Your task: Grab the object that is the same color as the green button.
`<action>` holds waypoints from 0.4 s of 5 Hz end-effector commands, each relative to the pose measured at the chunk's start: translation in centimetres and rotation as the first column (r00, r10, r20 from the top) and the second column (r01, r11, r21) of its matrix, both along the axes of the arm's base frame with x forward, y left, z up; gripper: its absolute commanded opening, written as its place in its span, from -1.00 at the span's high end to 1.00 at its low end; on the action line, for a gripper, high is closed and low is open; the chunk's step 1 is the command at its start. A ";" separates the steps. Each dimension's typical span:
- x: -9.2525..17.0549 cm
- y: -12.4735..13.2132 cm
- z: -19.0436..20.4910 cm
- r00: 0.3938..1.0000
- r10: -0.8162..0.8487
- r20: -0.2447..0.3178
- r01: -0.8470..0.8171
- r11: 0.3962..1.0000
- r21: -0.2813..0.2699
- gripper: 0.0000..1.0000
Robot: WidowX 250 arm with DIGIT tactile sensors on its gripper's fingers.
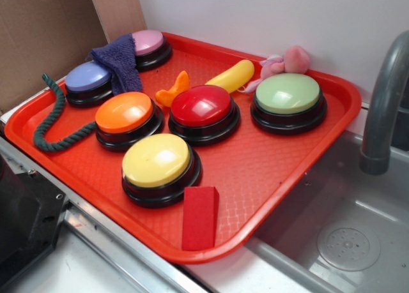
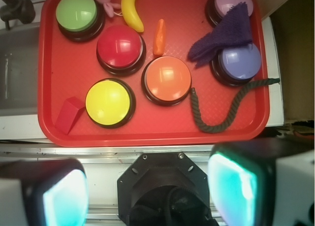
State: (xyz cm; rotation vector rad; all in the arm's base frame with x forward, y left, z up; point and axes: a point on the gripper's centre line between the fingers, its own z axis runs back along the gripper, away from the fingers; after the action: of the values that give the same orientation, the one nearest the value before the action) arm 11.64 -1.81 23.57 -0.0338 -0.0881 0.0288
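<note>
A dark green twisted rope (image 1: 54,124) lies curved along the left edge of the red tray (image 1: 268,172), one end hanging over the rim. In the wrist view the rope (image 2: 224,113) runs from beside the orange button to the tray's right rim. The pale green button (image 1: 287,94) stands at the tray's back right, which is the top left (image 2: 76,12) in the wrist view. My gripper (image 2: 147,191) hovers high above the counter in front of the tray (image 2: 54,78), open, with nothing between its fingers (image 2: 231,186). The exterior view does not show it.
Yellow (image 1: 156,160), red (image 1: 201,106), orange (image 1: 124,112), lavender-blue (image 1: 86,77) and pink (image 1: 148,43) buttons fill the tray. A purple cloth (image 1: 121,60) drapes over two of them. A banana (image 1: 231,76), a pink plush (image 1: 287,60) and a red block (image 1: 200,217) lie there too. A sink (image 1: 345,242) and a faucet (image 1: 383,108) are at the right.
</note>
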 end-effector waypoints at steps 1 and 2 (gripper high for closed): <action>0.0 0.0 0.0 1.000 0.000 0.000 0.000 1.000 0.000 -1.00; 0.4 1.5 -0.7 0.995 0.096 0.039 -0.095 0.995 -0.040 -1.00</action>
State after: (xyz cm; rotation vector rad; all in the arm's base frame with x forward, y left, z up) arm 11.82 -0.26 22.47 -0.0661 -0.1160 0.1395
